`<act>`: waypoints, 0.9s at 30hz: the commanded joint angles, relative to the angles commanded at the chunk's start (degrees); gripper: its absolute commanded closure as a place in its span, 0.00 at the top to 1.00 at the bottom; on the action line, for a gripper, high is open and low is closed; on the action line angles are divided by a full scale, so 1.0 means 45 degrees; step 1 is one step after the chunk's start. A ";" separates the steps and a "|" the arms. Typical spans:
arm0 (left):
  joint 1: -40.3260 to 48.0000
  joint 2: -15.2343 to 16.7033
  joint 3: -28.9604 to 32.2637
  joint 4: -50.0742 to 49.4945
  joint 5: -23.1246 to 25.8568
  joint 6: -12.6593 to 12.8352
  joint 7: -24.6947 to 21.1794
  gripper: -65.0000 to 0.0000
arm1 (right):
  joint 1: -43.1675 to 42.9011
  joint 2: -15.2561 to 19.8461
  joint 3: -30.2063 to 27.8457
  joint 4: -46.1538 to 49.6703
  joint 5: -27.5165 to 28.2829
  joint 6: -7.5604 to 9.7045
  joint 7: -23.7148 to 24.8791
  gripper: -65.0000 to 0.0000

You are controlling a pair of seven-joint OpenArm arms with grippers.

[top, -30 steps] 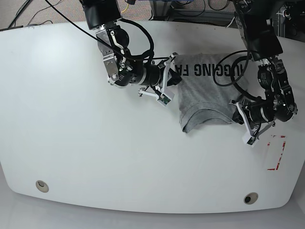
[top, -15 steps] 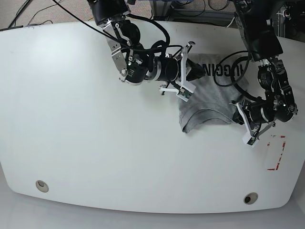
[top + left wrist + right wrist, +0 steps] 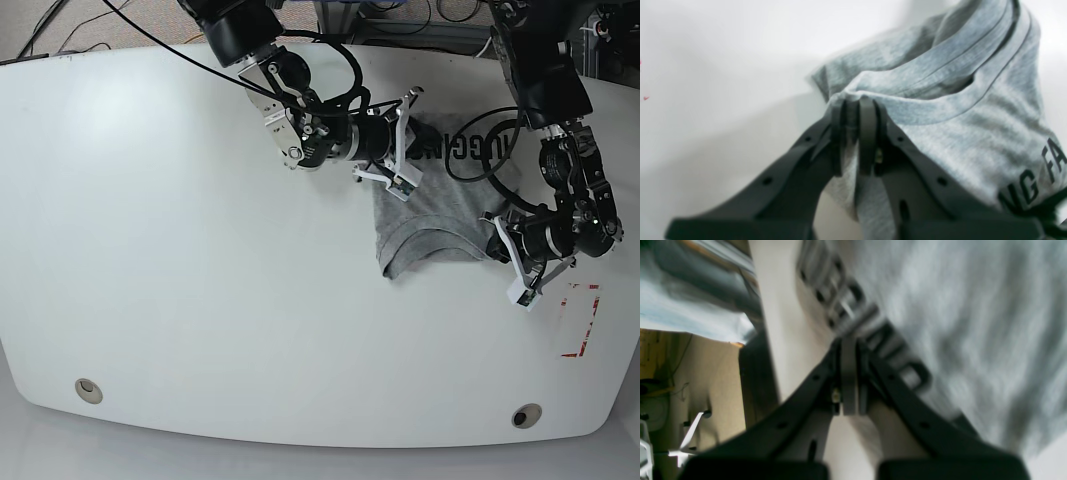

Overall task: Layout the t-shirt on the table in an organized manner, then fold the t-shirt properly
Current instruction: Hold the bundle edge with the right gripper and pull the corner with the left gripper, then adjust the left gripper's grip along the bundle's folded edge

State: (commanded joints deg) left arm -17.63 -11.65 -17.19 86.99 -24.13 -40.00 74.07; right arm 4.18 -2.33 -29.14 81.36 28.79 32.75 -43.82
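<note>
Carrying a pinched edge of the t-shirt (image 3: pixel 440 205), the right gripper (image 3: pixel 415 150) is travelling further across the garment than half a second ago, folding the lettered part over so less black print is showing. Its jaws are closing tightly on a thin layer of the grey cloth, right at the lettering (image 3: pixel 873 330), in the blurred right wrist view. At the shirt's opposite side, the left gripper (image 3: pixel 500 235) is staying put, clamping a bunched fold of fabric just beside the collar (image 3: pixel 940 80). Lying crumpled, the shirt is sitting on the table (image 3: pixel 200 300) between the two grippers, near the red tape outline (image 3: pixel 580 320).
</note>
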 joint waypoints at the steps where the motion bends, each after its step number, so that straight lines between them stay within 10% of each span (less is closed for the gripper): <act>1: -0.0156 0.0000 0.0000 0.0000 0.0000 0.0000 0.0000 0.07 | 0.0000 0.0078 0.0000 -0.0137 0.0000 0.0000 0.0039 0.01; 22: -0.1368 -0.0059 0.0020 -0.1563 0.0039 0.0000 -0.0567 0.07 | -0.0098 0.0332 0.0000 -0.0176 -0.0020 0.0000 0.0078 0.01; 27: -0.1309 -0.0293 -0.0020 -0.1504 -0.0059 0.0000 -0.0117 0.23 | -0.0098 0.0332 0.0000 -0.0176 -0.0059 0.0000 0.0078 0.01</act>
State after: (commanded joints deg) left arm -23.52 -12.97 -17.27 80.22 -24.40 -40.00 73.54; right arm 3.74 -0.84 -29.14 80.57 28.53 32.75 -43.47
